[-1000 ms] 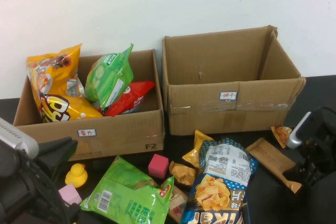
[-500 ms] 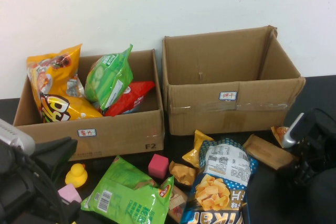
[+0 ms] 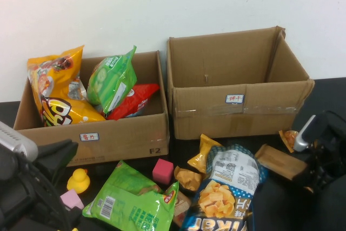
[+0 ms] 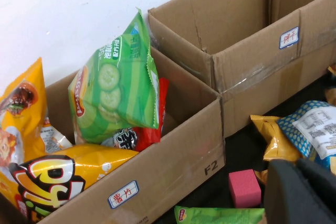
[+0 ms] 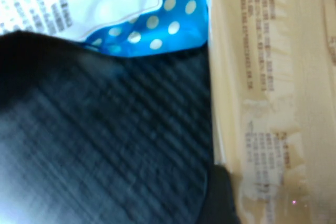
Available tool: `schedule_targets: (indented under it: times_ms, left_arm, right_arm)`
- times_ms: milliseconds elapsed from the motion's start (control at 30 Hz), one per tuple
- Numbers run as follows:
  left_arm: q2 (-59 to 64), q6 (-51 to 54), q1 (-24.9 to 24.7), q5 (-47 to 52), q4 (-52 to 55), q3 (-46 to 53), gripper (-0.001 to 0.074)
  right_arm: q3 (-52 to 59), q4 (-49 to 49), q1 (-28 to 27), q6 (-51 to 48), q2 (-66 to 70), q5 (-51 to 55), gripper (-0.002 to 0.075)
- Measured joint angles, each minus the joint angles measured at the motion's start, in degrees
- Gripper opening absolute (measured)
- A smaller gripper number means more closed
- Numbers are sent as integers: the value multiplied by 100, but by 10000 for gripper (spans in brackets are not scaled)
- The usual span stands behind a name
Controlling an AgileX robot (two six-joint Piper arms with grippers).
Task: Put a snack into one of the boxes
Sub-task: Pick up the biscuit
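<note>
High view, lower right of the frame: the right gripper (image 3: 309, 172) clamps the near end of a tan snack packet (image 3: 278, 162), beside the blue polka-dot bag (image 3: 230, 190). At lower left sits the left gripper (image 3: 38, 187) (fingers shut, holding nothing). Farther back stand the two boxes: the lower box (image 3: 124, 136) at left holds yellow, green and red bags, and the taller taped box (image 3: 238, 104) stands at right, against the white wall.

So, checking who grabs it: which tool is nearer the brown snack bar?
Right. The right tool is at the brown snack bar; the left tool sits far across the table.
</note>
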Motion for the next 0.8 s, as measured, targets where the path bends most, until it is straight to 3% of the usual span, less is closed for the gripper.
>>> schedule_targets:
  times_ms: [133, 233, 533, 800]
  left_arm:
    - [0, 0, 0, 0, 9, 0, -1]
    - [0, -10, 0, 0, 22, 0, -1]
    - [0, -159, 0, -95, 22, 0, -1]
    - [0, -224, 0, -223, 22, 3, -1]
  right_arm:
    - [0, -1218, 0, 1299, -413, 372, 462]
    - [0, -1568, 0, 1951, -677, 737, 462]
    - [47, -1756, 0, 2237, -1299, 1805, 462]
    - [-42, -1590, 0, 2250, -1928, 2108, 462]
